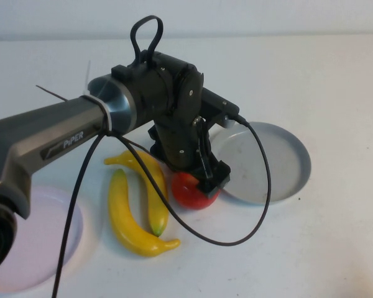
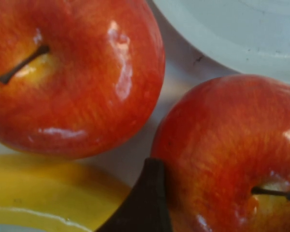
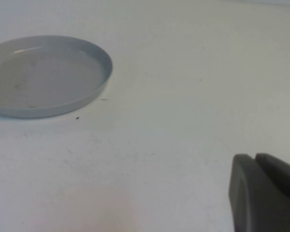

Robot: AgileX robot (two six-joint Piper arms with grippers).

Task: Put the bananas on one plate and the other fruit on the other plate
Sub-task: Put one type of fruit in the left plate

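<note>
The left gripper [image 1: 206,180] is low over the middle of the table, right above the apples, and its fingers are apart. In the high view only one apple [image 1: 191,190] shows under it, just beside the near-left rim of the grey plate [image 1: 292,155]. The left wrist view shows both apples close to each other: one [image 2: 72,72] with its stem up, the other [image 2: 232,154] next to a dark fingertip [image 2: 147,203] (touching or not, I cannot say).

The two bananas [image 1: 133,214] lie side by side on the table, left of the apples, between the two plates. The pink plate [image 1: 31,239] is at the near left corner.

The right gripper [image 3: 266,193] hangs over bare table, well apart from the grey plate, with its fingers together.
</note>
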